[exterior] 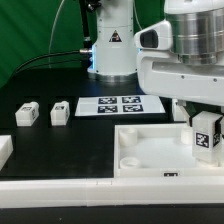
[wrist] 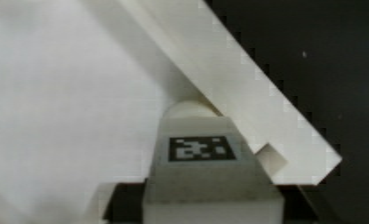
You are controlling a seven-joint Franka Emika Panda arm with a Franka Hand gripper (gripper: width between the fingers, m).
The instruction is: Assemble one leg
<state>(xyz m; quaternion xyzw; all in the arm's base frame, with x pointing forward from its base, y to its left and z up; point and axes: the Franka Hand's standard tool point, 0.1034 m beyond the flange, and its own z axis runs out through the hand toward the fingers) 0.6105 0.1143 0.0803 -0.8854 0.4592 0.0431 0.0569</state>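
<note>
My gripper (exterior: 205, 127) is shut on a leg (exterior: 207, 142), a small white block with a black-and-white tag facing the camera. It holds the leg upright over the large white tray-like part (exterior: 150, 150), at that part's corner on the exterior view's right. In the wrist view the leg (wrist: 202, 150) sits between my two dark fingers (wrist: 131, 205), its lower end at a round corner socket (wrist: 195, 104) beside the tray's raised wall (wrist: 216, 70). I cannot tell whether the leg touches the socket. Two more legs (exterior: 27, 113) (exterior: 59, 113) lie on the black table at the exterior view's left.
The marker board (exterior: 118, 104) lies flat behind the tray. Another white part (exterior: 5, 150) sits at the far left edge. The arm's base (exterior: 110, 45) stands at the back, with a green backdrop behind it.
</note>
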